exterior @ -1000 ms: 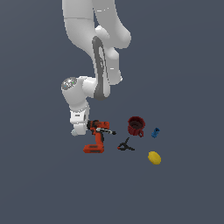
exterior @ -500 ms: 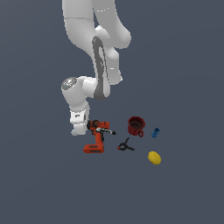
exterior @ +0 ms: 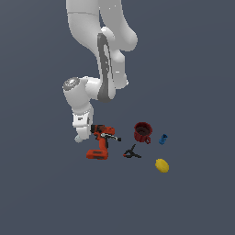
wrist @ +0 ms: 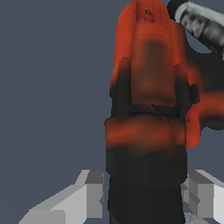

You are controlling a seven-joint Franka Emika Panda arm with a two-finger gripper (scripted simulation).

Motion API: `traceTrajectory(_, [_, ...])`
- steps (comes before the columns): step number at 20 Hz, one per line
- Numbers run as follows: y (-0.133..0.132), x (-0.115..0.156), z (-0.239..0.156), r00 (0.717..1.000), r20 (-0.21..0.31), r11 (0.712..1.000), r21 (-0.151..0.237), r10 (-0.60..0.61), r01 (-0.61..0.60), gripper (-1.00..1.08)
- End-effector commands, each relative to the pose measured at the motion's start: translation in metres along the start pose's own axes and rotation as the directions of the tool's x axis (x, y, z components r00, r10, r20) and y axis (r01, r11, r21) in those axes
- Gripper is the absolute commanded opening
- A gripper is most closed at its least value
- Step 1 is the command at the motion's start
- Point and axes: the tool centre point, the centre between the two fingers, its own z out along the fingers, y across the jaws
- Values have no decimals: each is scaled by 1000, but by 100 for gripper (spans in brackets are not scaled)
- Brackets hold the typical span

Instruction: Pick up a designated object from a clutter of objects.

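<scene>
The drill (exterior: 101,142) lies at the clutter's end toward the exterior view's left, just shifted slightly up and left with the gripper (exterior: 82,136) holding it by the chuck, fingers (wrist: 89,192) (only the wrist view shows this) either side of its black front end, closed on it.

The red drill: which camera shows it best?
The exterior view: the whole drill shows, lying beside the clamp and mug. The wrist view shows only a blurry close-up of its body between the tool's fingers.
</scene>
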Motion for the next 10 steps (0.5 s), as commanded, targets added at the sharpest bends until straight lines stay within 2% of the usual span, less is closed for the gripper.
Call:
traceTrajectory(1, [1, -1, -13, 1000, 4, 1000, -6, -1, 1, -100])
traceTrajectory(10, [-4, -3, -67, 1000, 5, 1000, -3, -2, 2, -100])
